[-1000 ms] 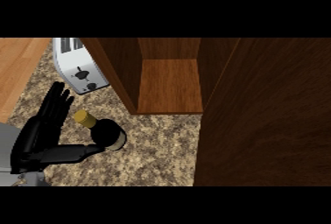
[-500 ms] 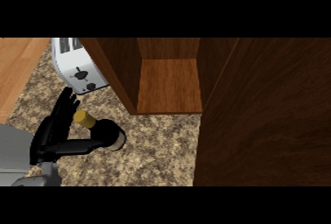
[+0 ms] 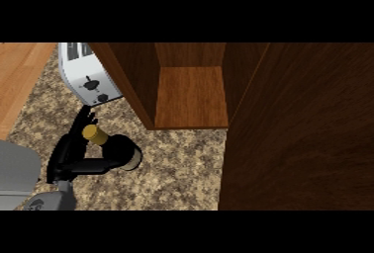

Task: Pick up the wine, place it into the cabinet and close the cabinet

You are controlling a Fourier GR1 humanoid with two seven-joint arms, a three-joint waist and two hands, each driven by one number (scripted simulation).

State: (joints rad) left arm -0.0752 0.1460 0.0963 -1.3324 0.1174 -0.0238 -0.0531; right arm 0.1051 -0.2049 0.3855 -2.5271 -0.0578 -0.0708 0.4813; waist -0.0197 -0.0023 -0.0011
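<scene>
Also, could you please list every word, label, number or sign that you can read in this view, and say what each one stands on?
There is no text that can be read.
The wine bottle, seen from above in the left hand, shows no label.
The toaster has a lever and a knob; any markings are too small to read.
The cabinet is plain wood.

Legible text: none. Toaster (image 3: 87,81) face shows only unmarked controls; wine bottle (image 3: 122,148) and cabinet (image 3: 191,96) carry nothing readable.
</scene>
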